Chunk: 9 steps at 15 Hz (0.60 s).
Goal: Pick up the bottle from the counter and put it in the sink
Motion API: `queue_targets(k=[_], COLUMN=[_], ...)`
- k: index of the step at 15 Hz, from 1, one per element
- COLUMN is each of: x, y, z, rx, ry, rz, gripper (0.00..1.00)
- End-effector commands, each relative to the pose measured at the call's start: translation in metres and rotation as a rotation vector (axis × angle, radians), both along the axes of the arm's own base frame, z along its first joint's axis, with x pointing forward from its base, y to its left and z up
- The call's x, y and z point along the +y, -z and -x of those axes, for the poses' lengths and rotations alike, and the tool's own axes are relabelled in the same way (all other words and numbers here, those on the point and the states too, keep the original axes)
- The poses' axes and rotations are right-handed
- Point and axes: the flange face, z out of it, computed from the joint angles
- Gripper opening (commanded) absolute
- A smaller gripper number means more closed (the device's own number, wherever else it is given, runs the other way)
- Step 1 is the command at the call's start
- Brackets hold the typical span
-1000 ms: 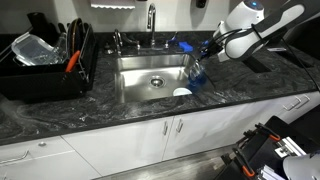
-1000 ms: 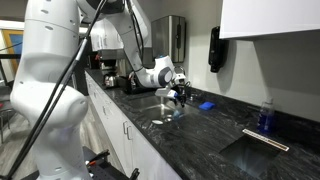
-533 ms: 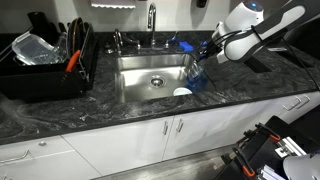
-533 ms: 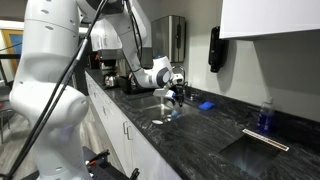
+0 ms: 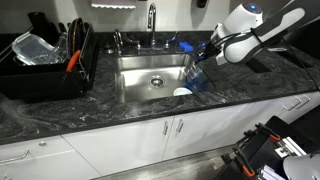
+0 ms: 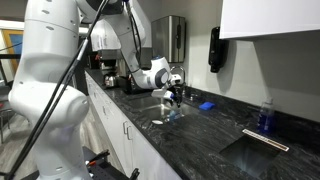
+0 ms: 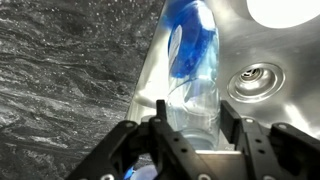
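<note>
Two fingers [image 7: 160,120] of the gripper [image 7: 193,122] are clamped on the bottle [image 7: 196,60], one on each side of its clear body. Its blue-tinted end points away from the wrist camera.

In an exterior view the bottle [image 5: 196,72] hangs tilted over the right-hand edge of the sink [image 5: 135,72], just where steel meets the counter [image 5: 100,112]. Most of the basin floor is bare around the drain [image 7: 255,78]. A white round object [image 5: 181,92] lies in the lower right corner. The black dish rack [image 5: 40,75] sits well apart at the frame's left, and the faucet [image 5: 152,18] stands behind the basin.

Only the wrist view shows the grip and the drain up close. The low side-on exterior view hides most of the basin floor but shows a small flat blue object [image 6: 206,105] on the counter beyond the gripper [image 6: 176,97].
</note>
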Motion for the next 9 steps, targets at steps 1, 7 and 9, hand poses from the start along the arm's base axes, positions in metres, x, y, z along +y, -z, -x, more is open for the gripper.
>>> queue_targets(k=[1,7,9], x=[0.0001,0.0007,0.0008], y=[-0.0076,-0.0065,-0.0059], z=[0.0076,0.0078,0.0079], rx=[-0.023,-0.017,-0.012], ry=[-0.009,-0.010,-0.009], rz=[0.002,0.002,0.004], gripper=[0.28,0.28,0.78])
